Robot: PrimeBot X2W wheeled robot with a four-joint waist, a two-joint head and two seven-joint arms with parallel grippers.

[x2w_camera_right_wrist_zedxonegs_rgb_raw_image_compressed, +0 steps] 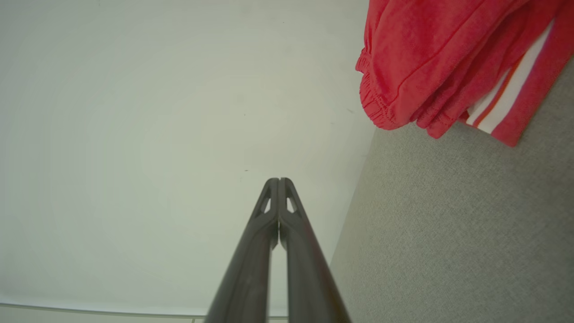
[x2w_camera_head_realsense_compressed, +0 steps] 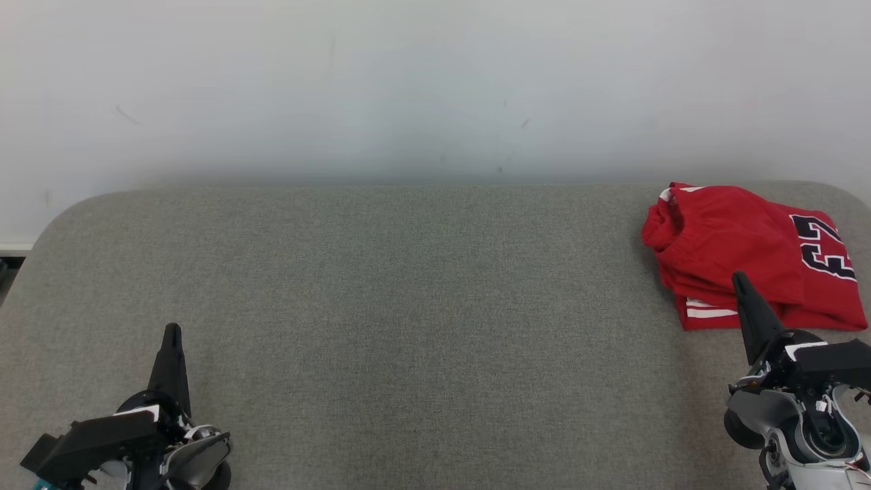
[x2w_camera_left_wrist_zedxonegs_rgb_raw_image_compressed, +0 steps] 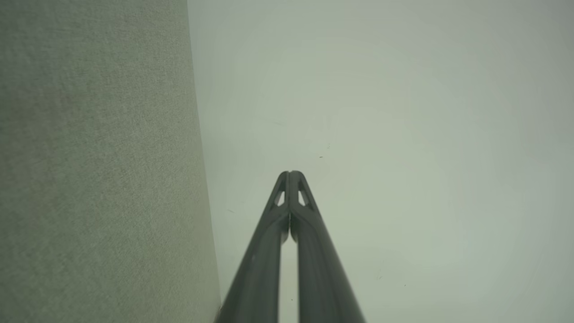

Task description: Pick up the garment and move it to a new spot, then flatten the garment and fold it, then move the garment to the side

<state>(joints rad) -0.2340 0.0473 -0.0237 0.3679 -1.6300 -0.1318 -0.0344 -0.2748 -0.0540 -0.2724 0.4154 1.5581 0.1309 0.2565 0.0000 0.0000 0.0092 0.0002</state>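
Red garment [x2w_camera_head_realsense_compressed: 742, 252] folded, far-right corner of grey surface [x2w_camera_head_realsense_compressed: 408, 306]. Closed tight, empty: left claw [x2w_camera_head_realsense_compressed: 172, 331], right claw [x2w_camera_head_realsense_compressed: 738, 279]. Likely no step left: right claw already clear of cloth edge.

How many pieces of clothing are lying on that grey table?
1. A red garment lies at the far right corner of the grey table, just beyond the right gripper. Another piece tucked inside its folds would be hidden.

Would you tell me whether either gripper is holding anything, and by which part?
Nothing is held: the left gripper and right gripper are both shut empty, and the folded red garment lies free on the grey table.
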